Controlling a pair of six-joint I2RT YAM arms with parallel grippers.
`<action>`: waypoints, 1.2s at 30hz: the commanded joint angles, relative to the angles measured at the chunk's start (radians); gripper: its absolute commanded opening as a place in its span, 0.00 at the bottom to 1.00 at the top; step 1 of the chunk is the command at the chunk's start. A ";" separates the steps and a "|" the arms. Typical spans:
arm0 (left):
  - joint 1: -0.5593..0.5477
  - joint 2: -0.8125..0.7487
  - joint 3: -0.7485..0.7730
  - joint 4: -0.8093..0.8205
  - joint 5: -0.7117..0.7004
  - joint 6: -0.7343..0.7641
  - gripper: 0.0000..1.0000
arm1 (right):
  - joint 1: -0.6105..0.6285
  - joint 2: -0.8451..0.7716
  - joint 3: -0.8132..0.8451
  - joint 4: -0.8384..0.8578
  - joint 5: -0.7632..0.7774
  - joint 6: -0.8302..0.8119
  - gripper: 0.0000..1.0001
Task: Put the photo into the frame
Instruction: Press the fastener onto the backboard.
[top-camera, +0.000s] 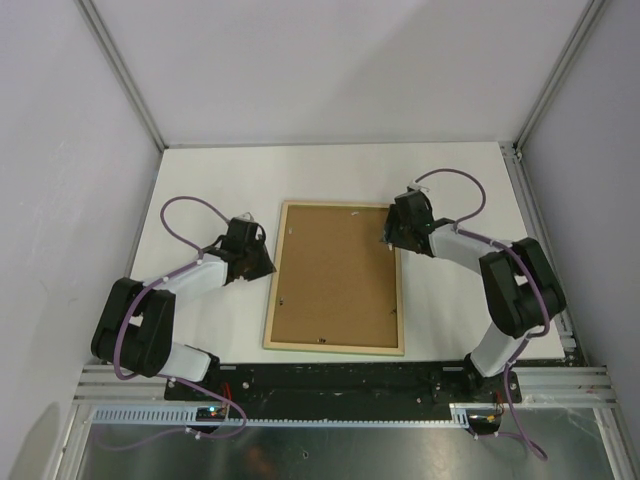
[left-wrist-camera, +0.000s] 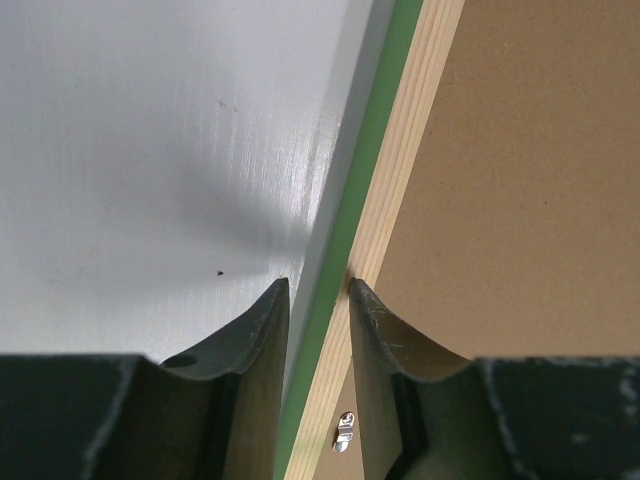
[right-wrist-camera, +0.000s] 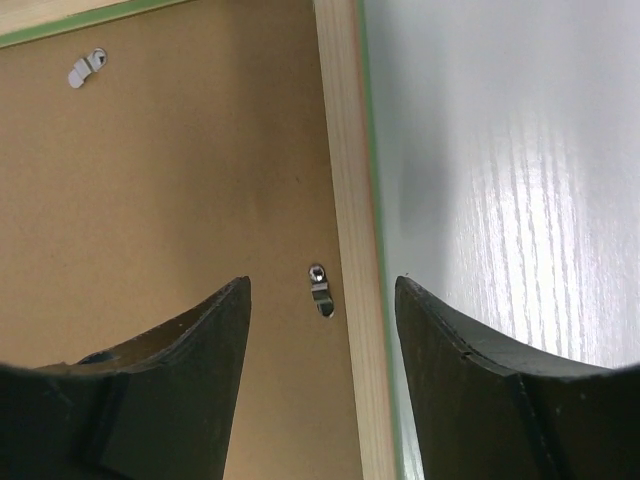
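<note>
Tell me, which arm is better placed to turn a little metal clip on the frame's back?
Probably the right. The right gripper is open with a clip centred between its fingertips, while the left gripper sits narrow astride the frame's edge.

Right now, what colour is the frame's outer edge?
Green, on the frame; left wrist view shows it best.

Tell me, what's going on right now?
Left gripper straddling the frame at its left rail, grip unclear. Right gripper open over right rail. Frame face down, backing board in; photo not in view. Nothing blocking.

The frame lies on the table between left gripper and right gripper.
</note>
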 joint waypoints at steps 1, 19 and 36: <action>0.004 0.023 -0.018 -0.034 -0.013 0.007 0.35 | 0.017 0.064 0.079 -0.041 0.039 -0.026 0.63; 0.003 0.023 -0.022 -0.024 -0.003 0.005 0.35 | 0.023 0.119 0.101 -0.109 0.073 -0.051 0.24; 0.003 -0.009 -0.025 -0.027 0.001 0.001 0.40 | 0.023 0.106 0.102 -0.116 0.066 -0.079 0.00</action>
